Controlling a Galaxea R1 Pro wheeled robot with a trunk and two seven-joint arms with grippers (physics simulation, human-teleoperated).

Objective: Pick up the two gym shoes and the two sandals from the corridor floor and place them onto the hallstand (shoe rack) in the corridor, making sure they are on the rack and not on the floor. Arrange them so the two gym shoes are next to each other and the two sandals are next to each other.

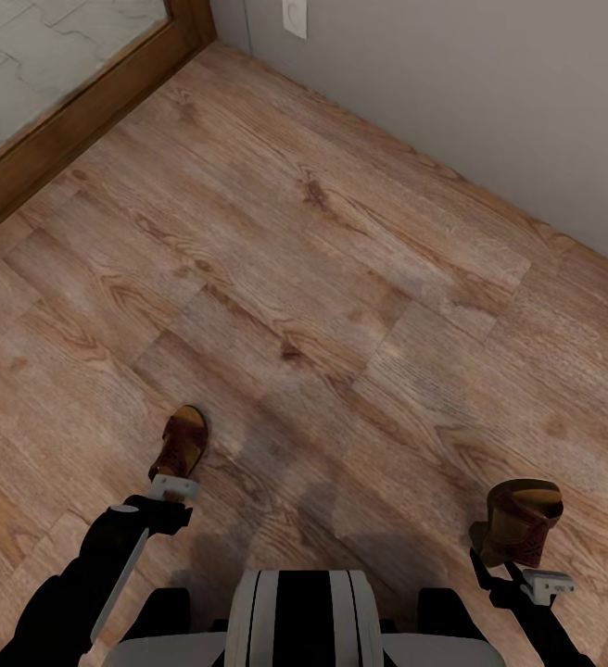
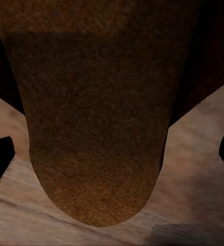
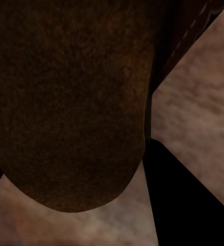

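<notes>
Only the right sandal is held; the left one is still on the floor [image 1: 323,241]. Left sandal [image 1: 180,443] is between the open fingers of the left end effector [image 1: 172,488], sole roughly level, toe pointing away from the robot. Right sandal [image 1: 523,521] is clamped in the right end effector [image 1: 526,579], tipped up with the opening facing upward. In both wrist views a brown suede-like surface sits close between the dark fingertips [image 2: 0,156], consistent with a firm clamp on the right one only.

No rack, no gym shoes in the head view; bare planks, a grey wall [image 1: 452,83] and a wood door frame [image 1: 91,102] at upper left. Step in hand is judged to be grasping the left sandal.

Advice for the carry:
- Both clamps to be kept tight; arms kept tucked near the trunk while the base turns.
- Right sandal should be levelled before release, otherwise it may roll off the shelf.
- Both to be set side by side on one shelf level, room left for the gym shoes.
</notes>
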